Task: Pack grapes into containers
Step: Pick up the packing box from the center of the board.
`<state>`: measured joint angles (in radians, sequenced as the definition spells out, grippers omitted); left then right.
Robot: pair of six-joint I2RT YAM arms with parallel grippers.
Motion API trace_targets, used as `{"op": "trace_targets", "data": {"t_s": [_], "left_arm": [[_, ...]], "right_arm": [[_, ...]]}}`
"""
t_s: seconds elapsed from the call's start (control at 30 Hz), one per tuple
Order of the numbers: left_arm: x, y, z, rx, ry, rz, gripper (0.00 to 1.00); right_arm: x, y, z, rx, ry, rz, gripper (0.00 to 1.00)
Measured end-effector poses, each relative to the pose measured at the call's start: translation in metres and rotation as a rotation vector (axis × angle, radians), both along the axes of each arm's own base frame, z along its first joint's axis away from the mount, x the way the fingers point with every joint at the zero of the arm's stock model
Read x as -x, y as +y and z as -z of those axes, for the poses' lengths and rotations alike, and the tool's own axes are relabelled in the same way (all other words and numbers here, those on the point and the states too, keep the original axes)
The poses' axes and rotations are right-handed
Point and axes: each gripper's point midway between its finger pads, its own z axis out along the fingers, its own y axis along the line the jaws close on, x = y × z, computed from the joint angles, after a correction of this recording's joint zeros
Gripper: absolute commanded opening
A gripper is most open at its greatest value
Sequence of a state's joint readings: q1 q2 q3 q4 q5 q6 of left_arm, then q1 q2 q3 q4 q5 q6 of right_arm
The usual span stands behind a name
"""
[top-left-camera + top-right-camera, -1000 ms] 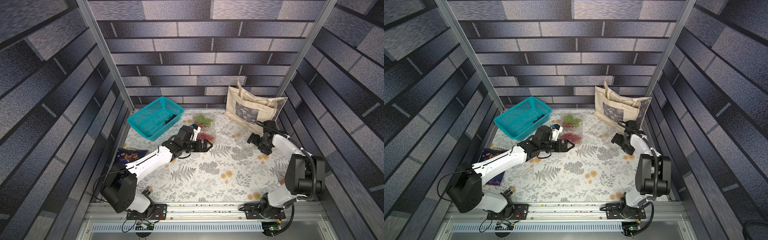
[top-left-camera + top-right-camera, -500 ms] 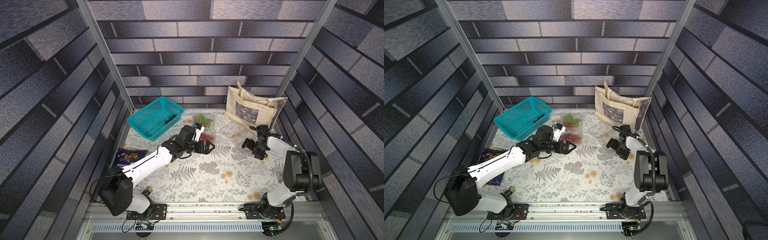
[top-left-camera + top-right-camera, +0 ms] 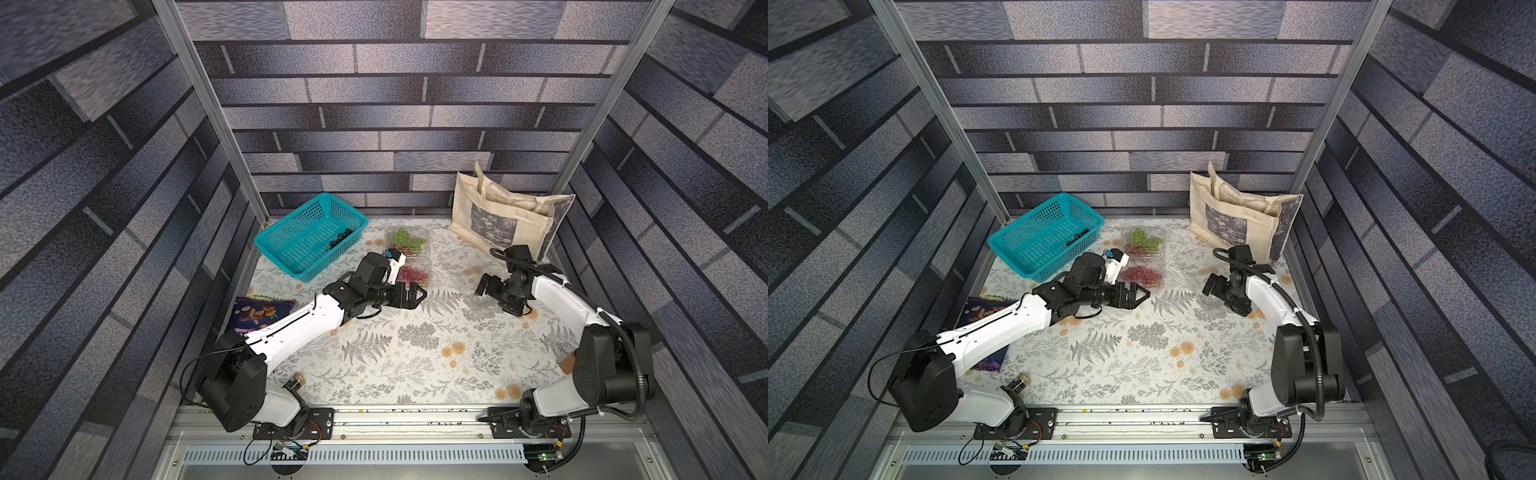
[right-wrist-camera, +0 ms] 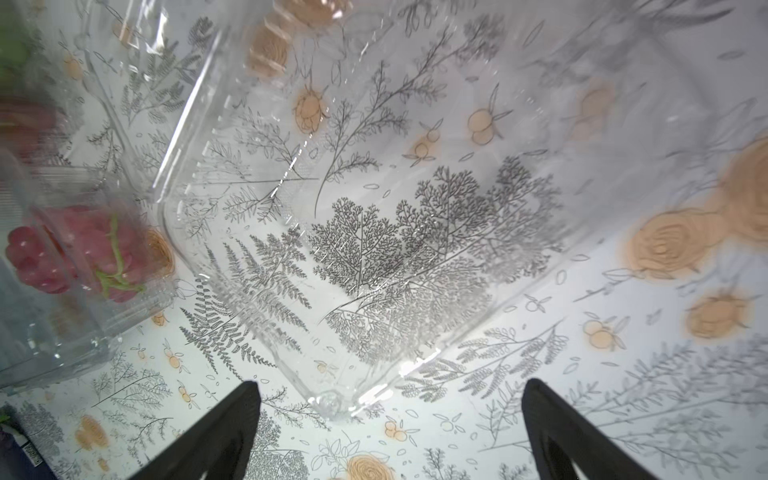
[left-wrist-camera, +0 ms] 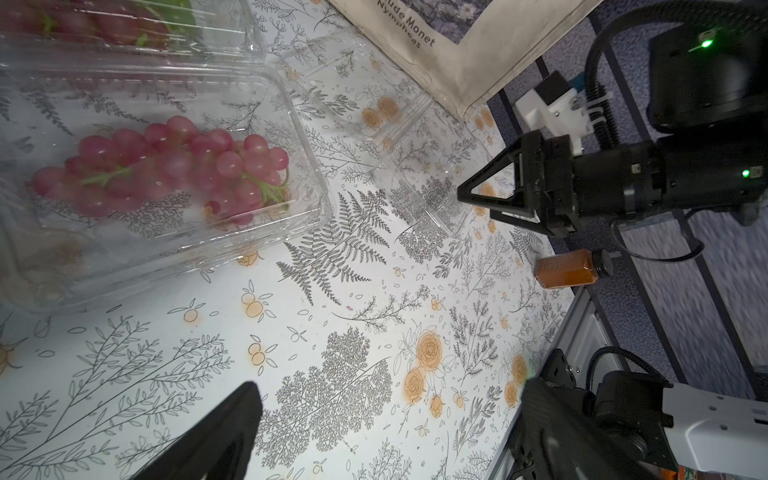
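Shows a flowered tablecloth (image 3: 395, 357) mid-packing, with nothing grasped on either side.
Places a beige tote bag (image 3: 494, 224) and a teal basket (image 3: 291, 232) at the back; sets the far container (image 3: 390, 243), with green and red grapes (image 3: 405, 241), between them, the near container (image 5: 266, 99), with a red bunch (image 5: 166, 166), just before it; has the left gripper (image 3: 420, 298) unclenched beside the near container, the right gripper (image 4: 390, 384) unclenched too, a corner of the empty container (image 4: 374, 208) between its fingers (image 4: 224, 436); shows black grapes (image 3: 341, 237) in the basket, an amber bottle (image 5: 567, 272) on the tablecloth by the right edge.
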<state>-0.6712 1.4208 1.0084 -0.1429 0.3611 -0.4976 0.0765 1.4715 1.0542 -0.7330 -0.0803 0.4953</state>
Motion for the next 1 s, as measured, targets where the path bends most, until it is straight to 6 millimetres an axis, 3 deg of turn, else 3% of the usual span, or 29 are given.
{"op": "trace_targets", "data": {"t_s": [0.17,0.27,0.47,1.0], "left_arm": [[-0.006,0.006,0.000,0.001,0.000,-0.020,1.00],[-0.008,0.007,0.000,0.001,0.000,-0.025,1.00],[-0.010,0.009,0.000,0.001,0.000,-0.031,1.00],[-0.012,0.011,0.002,-0.002,0.006,-0.041,1.00]], "right_arm": [[-0.034,-0.032,-0.035,0.136,-0.099,-0.006,1.00],[-0.053,-0.047,-0.039,0.229,-0.122,-0.032,1.00],[-0.072,-0.062,-0.010,0.356,-0.066,-0.115,0.99],[-0.092,-0.059,0.043,0.338,-0.016,-0.155,0.70]]}}
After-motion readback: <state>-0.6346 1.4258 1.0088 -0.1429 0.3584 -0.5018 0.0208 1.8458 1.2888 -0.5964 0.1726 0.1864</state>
